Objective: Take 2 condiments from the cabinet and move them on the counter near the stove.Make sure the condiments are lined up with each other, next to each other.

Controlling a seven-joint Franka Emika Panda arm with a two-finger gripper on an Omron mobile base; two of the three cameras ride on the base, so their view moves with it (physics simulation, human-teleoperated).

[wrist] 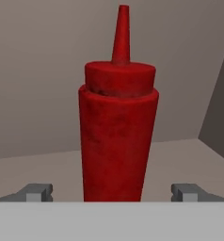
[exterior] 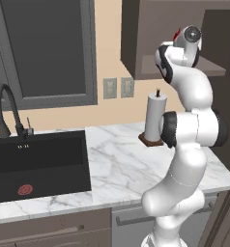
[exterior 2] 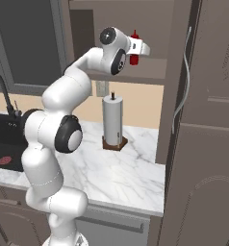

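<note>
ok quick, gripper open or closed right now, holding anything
gripper: open, holding nothing; its two fingertips stand wide on either side of the upright red squeeze bottle on the cabinet shelf, apart from it.

No readable text, labels or signs anywhere.

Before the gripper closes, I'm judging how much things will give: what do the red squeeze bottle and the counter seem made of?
Red squeeze bottle: looks like matte, slightly mottled plastic, no gloss; probably squeezable. Counter: white marble-look slab with grey veins, smooth; probably rigid.
</note>
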